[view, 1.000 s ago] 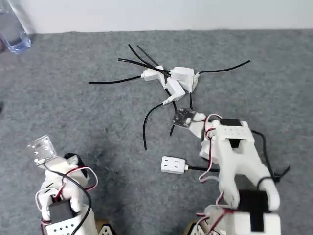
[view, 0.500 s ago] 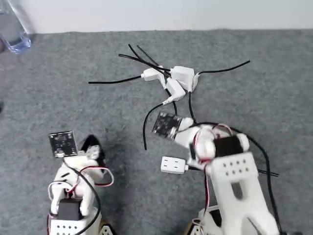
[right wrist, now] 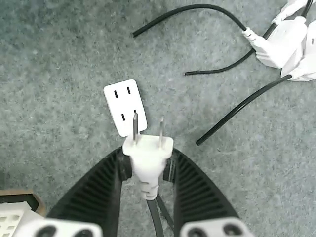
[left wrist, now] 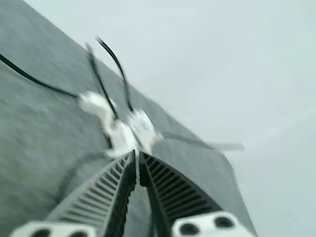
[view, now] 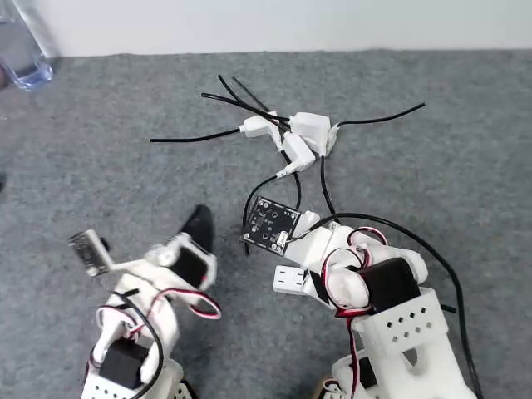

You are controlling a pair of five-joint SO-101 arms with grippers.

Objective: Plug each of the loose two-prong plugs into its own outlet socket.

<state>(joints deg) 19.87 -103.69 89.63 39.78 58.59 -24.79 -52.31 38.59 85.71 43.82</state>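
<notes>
R gripper (right wrist: 147, 165) pinched a white 2-prong plug (right wrist: 147, 148) by its body, 1 finger on each side. Its black cord ran back between the fingers. The 2 metal prongs (right wrist: 135, 126) pointed away from the wrist, down toward the grey carpet-textured table (view: 125, 191).

White rectangular plastic outlet block (right wrist: 126, 107) lay flat, slots up, near the table's near edge, right of centre. It had 2 slot pairs, both empty.

In the R wrist view, 1 prong tip overlapped the block's edge by the nearer slot pair and the other prong sat just off the block. Height above the block: cannot tell.

L gripper (left wrist: 137, 168) had its fingers pressed together with nothing between. It sat toward the near-left corner, aimed at the cluster of white plugs and black cords (view: 299, 137) at the middle of the table, toward its far edge.

Step in hand (judged): insertion of plug no. 1, not yet seated.

To do it well:
- Shift the plug sideways until both prongs sit over 1 slot pair.
- Rotate the wrist slightly, since the block looked a little skewed vs. the prong line.
- Descend straight, w/o tilt.
- The block is loose and prob. slides or tips under an off-centre push, so press slowly, or pin it w/ the L arm.
- Keep the grip firm, as the plug may rock between the fingers.
</notes>
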